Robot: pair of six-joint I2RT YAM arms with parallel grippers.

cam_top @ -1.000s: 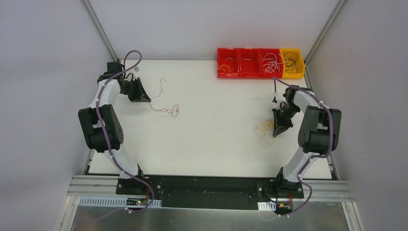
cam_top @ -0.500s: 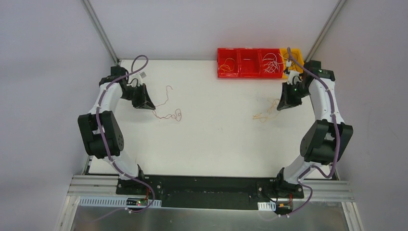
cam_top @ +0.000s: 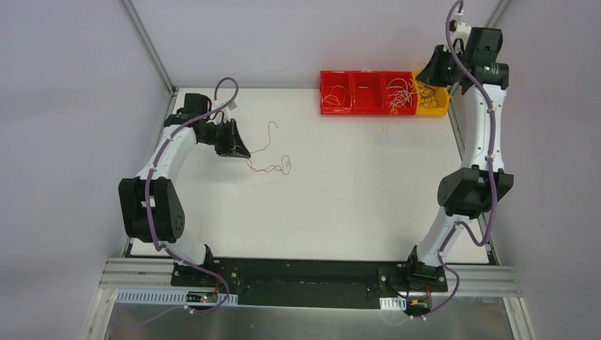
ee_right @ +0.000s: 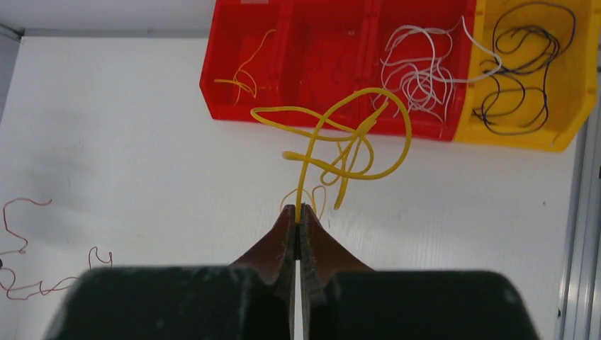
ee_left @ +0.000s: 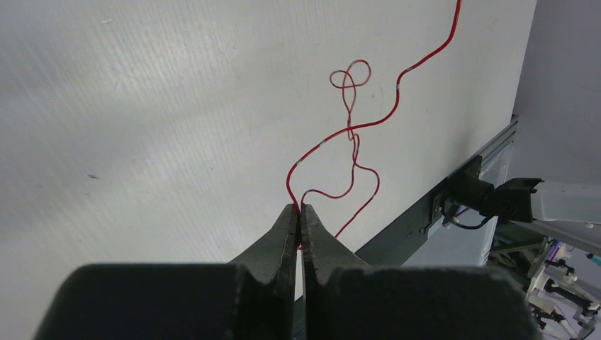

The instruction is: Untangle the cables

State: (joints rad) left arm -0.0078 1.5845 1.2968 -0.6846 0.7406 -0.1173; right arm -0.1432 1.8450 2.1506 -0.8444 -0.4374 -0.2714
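On both sides, a firm pinch

At the far right corner, my right tool [ee_right: 298, 207] is clamped tight on the yellow cable [ee_right: 339, 138], whose loose loops spring out from the tips, seen against the red tray [ee_right: 234, 85] and the yellow bin [ee_right: 567, 106] beside it. White strands [ee_right: 414, 71] lie in one red compartment, dark ones [ee_right: 521, 64] in the yellow bin. Over on the left, my left tool [ee_left: 300, 207] is clenched on the red cable [ee_left: 352, 127], and its curly length trails away across the white bench [ee_left: 142, 106].
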